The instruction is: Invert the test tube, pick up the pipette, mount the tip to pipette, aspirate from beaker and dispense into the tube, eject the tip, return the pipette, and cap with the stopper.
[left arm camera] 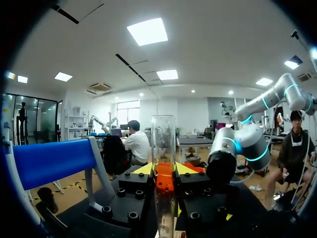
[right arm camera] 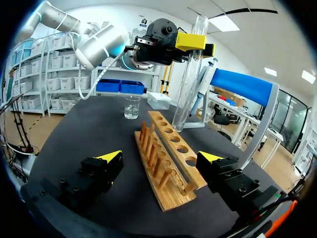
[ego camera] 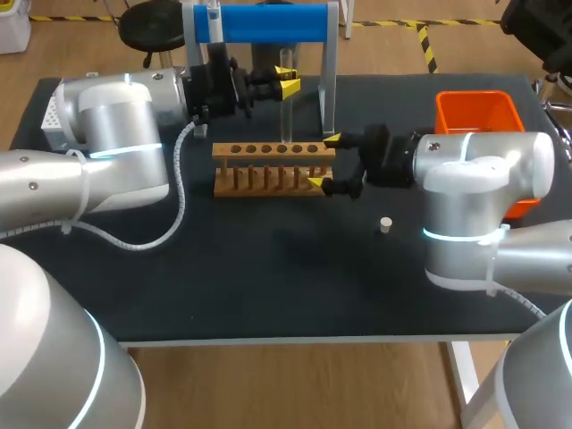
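Observation:
A clear glass test tube (ego camera: 286, 112) stands upright by the wooden rack (ego camera: 268, 170), its lower end just behind the rack's back edge. My left gripper (ego camera: 288, 87) is shut on the tube's upper part; in the left wrist view the tube (left arm camera: 163, 148) rises between the yellow tips of that gripper (left arm camera: 163, 171). My right gripper (ego camera: 323, 162) is open around the rack's right end, one finger on each long side. In the right wrist view the rack (right arm camera: 171, 156) lies between its fingers (right arm camera: 161, 161), untouched. A small white stopper (ego camera: 385, 224) lies on the table.
The blue-barred pipette stand (ego camera: 259, 22) is behind the rack. An orange bin (ego camera: 478, 112) sits at the back right and a white tip box (ego camera: 52, 116) at the far left. A glass beaker (right arm camera: 132, 106) stands beyond the rack's far end.

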